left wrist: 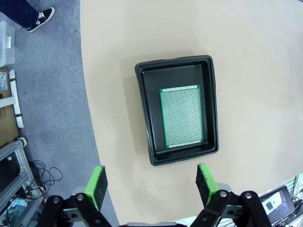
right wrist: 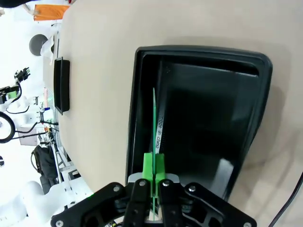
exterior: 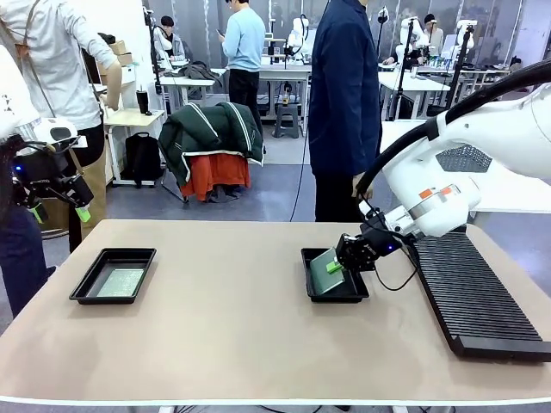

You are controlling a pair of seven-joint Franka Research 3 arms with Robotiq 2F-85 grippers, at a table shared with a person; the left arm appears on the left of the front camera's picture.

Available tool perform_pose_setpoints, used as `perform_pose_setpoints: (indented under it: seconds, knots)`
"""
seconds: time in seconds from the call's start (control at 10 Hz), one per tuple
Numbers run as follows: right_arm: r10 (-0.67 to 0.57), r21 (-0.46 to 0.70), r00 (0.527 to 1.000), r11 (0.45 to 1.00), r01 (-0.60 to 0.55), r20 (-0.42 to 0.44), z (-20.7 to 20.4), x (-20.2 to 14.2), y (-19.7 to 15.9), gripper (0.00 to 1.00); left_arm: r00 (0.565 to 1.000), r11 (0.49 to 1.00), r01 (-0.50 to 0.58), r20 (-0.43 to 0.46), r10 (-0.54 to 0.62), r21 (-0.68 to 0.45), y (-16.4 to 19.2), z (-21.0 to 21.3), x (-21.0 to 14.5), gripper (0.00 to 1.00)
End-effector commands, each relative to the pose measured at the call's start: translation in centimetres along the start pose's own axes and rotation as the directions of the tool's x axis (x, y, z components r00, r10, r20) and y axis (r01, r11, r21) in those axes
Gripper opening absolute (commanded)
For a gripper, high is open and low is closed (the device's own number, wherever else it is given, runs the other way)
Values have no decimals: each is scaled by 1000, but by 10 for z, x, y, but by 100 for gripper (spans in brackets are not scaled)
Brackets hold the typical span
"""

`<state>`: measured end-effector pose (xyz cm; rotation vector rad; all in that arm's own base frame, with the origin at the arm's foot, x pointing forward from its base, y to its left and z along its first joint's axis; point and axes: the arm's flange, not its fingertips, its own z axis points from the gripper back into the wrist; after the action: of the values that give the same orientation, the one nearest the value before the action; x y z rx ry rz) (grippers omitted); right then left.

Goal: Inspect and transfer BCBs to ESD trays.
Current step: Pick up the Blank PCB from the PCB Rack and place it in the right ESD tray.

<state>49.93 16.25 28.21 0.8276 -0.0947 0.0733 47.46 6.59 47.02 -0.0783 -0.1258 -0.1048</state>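
Note:
Two black ESD trays lie on the table. The left tray holds a green BCB lying flat. In the left wrist view that tray and its board lie straight below my left gripper, which hangs open and empty. From the front, the left gripper is raised off the table's left end. My right gripper is shut on a second BCB, tilted over the right tray. In the right wrist view this board stands edge-on inside the tray, in my right gripper.
A long black ribbed rack lies along the table's right side, close to the right tray. A person in a dark blue coat stands at the far edge. The other tray shows far off in the right wrist view.

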Motion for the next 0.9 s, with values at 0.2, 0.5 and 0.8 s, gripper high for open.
perform_pose_setpoints:
  seconds: [0.2, 0.5, 0.8]
  knots:
    - [-3, -15, 1000, 1000, 4, 11, -2, 1, 1, 2, 1000, 1000, -2, 12, 2, 0, -1, -2, -1, 100]
    - [-3, -15, 1000, 1000, 4, 11, -2, 1, 1, 2, 1000, 1000, -2, 12, 2, 0, -1, -2, -1, 100]
    - [-14, -27, 1000, 1000, 14, 21, -3, 2, 2, 2, 1000, 1000, -2, 12, 2, 0, -1, -2, -1, 100]
